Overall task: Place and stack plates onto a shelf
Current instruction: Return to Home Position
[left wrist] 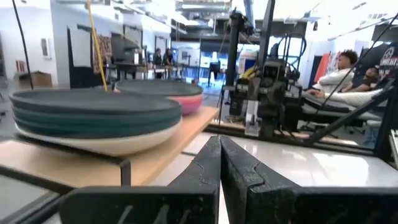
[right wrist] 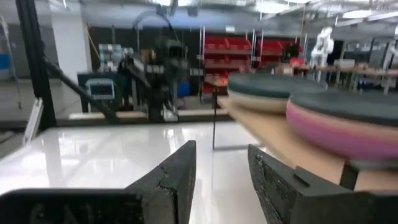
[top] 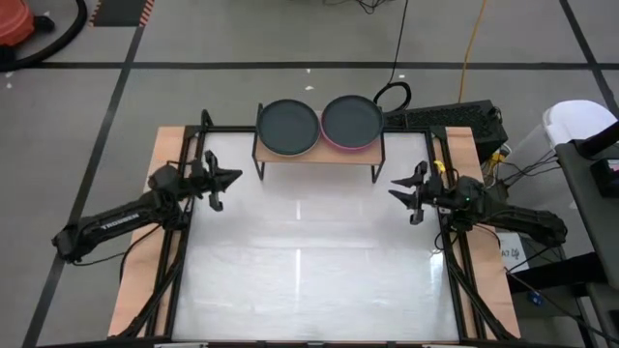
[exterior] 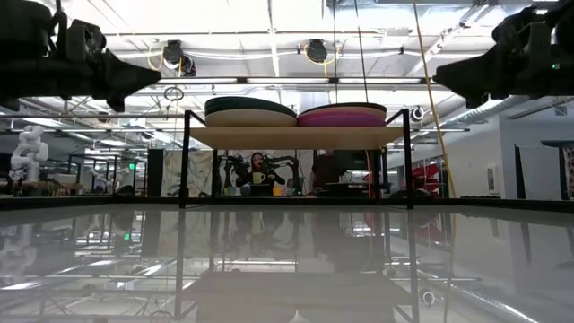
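With the plates (top: 287, 126) stacked on the shelf (exterior: 296, 136), homing looks in hand — left gripper (left wrist: 219, 144) closed and empty, right gripper (right wrist: 221, 152) slightly parted — each arm need only retract outward.

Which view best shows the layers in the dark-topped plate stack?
Left wrist view: the dark-topped stack sits close, side-on, layers distinct. High view shows only its top; low view a thin profile; right wrist view, farther off.

Left arm (top: 116, 220): reaching inward; left gripper (top: 228, 179) empty, fingers pressed together. Right arm (top: 513, 217): mirrored; right gripper (top: 399, 188) empty, fingers parted.
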Controlling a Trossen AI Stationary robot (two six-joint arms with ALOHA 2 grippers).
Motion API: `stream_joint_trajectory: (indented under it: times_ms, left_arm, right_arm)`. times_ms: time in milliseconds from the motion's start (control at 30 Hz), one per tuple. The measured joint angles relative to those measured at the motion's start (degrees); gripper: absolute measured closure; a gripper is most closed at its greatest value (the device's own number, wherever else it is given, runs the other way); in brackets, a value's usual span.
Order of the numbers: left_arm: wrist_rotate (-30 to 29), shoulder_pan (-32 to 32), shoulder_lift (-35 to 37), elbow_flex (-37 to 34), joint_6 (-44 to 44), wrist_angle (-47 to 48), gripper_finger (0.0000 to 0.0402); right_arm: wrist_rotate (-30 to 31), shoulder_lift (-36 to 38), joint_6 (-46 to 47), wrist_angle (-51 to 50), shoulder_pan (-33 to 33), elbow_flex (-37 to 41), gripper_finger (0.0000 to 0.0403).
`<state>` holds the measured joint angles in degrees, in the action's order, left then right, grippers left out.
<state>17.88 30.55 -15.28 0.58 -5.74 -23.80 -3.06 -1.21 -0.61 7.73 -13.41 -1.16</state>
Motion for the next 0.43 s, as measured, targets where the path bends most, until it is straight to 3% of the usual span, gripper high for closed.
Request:
stream_joint_trajectory:
  times_ms: [433]
  left_arm:
    - [0.1,0.0,-0.1,0.0,2.4,7.7,0.0398]
  right_arm:
    - [0.1,0.0,-0.2,-0.2,0.0,0.2,0.0273]
